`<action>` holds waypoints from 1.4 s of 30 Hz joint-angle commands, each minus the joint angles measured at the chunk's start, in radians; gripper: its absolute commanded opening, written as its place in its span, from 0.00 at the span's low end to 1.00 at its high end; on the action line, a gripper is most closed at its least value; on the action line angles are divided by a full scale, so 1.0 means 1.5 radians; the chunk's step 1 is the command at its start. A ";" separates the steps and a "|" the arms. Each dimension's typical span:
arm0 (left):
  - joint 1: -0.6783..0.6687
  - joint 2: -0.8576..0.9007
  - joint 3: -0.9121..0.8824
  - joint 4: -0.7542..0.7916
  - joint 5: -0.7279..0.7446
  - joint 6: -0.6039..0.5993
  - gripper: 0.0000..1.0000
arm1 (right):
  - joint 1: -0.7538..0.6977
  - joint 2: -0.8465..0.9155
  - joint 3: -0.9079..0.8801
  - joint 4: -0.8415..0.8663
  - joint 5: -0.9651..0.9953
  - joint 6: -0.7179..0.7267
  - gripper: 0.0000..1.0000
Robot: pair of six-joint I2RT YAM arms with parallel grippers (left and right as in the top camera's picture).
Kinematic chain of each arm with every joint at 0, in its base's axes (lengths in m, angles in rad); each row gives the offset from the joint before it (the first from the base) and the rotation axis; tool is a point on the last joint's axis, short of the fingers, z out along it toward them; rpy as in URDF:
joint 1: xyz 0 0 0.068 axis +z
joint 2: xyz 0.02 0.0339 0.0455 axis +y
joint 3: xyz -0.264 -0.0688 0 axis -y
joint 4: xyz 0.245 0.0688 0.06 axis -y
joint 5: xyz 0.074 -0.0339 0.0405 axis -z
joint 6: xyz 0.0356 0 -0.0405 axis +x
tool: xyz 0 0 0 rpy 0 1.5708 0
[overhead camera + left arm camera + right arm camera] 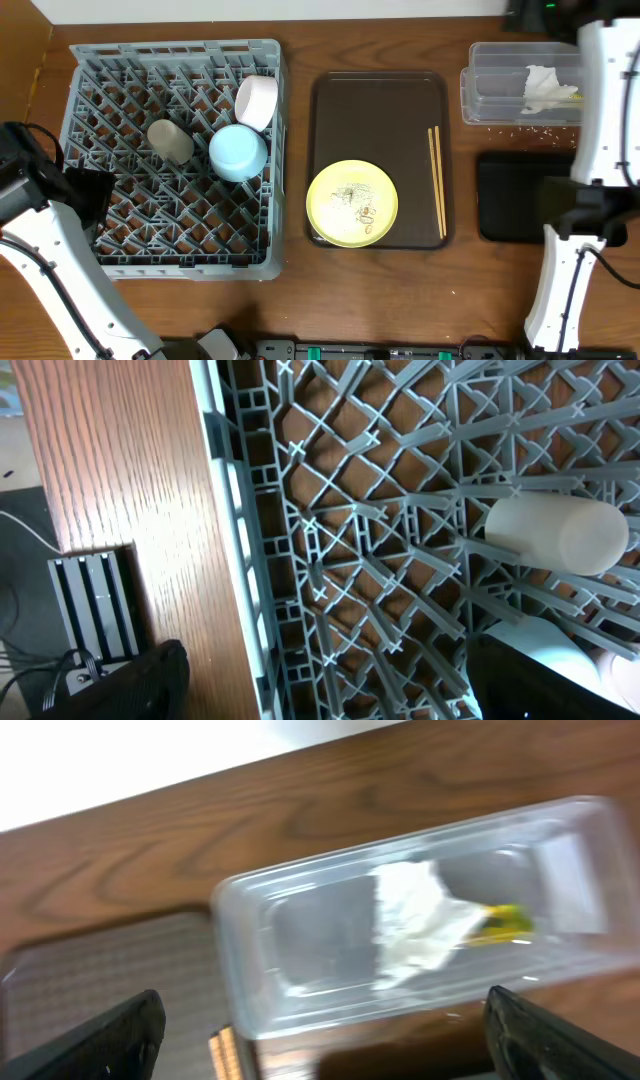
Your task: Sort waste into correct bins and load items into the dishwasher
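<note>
The grey dish rack (100,60) holds a white bowl (257,100), a light blue bowl (238,152) and a small white cup (171,141). My left gripper (92,195) is open and empty over the rack's left edge (240,560), with the cup (560,535) ahead of it. The yellow plate (351,202), smeared with food scraps, and the chopsticks (437,180) lie on the brown serving tray. The clear tub (490,90) holds the napkin (545,88) and wrapper (566,94). My right gripper (330,1040) is open and empty high above the tub (300,920).
The brown serving tray (380,100) sits mid-table. The black tray (515,200) lies in front of the tub, partly under my right arm. Small rice-like specks (535,130) dot the table between them. A chopstick tip (224,1055) shows below the tub.
</note>
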 commanded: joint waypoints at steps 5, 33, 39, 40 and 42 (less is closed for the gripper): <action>0.004 -0.003 0.000 0.019 0.017 -0.016 0.90 | -0.047 -0.016 0.007 -0.003 0.026 -0.004 0.99; -0.439 0.086 -0.005 0.316 0.396 0.162 0.89 | -0.047 -0.016 0.007 -0.003 0.026 -0.004 0.99; -0.650 0.218 -0.005 0.380 0.224 0.150 0.85 | -0.047 -0.016 0.007 -0.003 0.026 -0.004 0.99; -0.675 0.241 -0.005 0.391 0.204 0.153 0.83 | -0.047 -0.016 0.007 -0.003 0.026 -0.004 0.99; -0.716 0.281 -0.005 0.418 0.170 0.174 0.79 | -0.047 -0.016 0.007 -0.003 0.026 -0.004 0.99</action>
